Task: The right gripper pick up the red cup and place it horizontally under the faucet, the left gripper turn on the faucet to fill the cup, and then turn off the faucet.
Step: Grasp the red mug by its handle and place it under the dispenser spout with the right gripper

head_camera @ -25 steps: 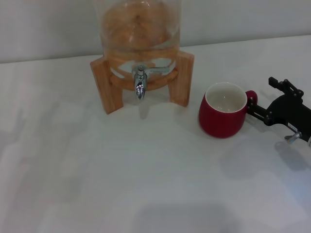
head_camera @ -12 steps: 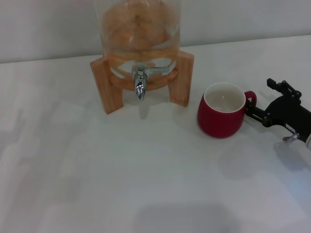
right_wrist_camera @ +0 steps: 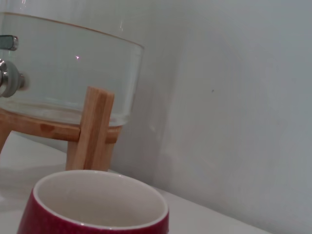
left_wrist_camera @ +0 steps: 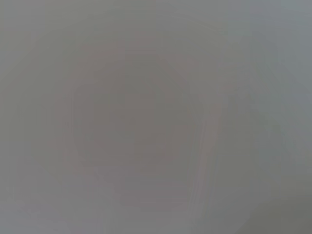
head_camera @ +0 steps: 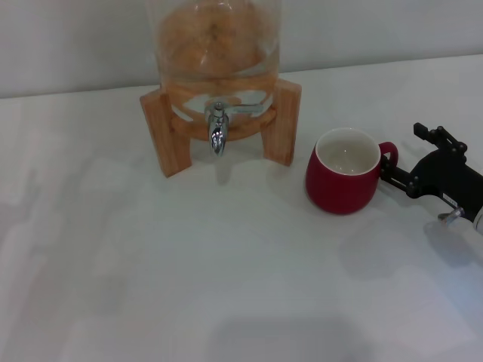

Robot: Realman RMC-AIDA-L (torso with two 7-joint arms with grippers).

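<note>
Right gripper (head_camera: pixel 394 167) at red cup (head_camera: pixel 343 172) handle

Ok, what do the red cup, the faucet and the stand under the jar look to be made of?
The red cup looks like glazed ceramic: glossy dark-red outside, smooth white inside, thick rim. The faucet looks like polished chrome metal, with mirror-like highlights. The stand looks like light unpainted wood, its grain lines showing in the right wrist view. The jar looks like clear glass, possibly plastic.

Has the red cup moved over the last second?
Yes, slightly. In the head view the red cup has slid a little left, toward the wooden stand and faucet, with the right gripper at its handle.
</note>
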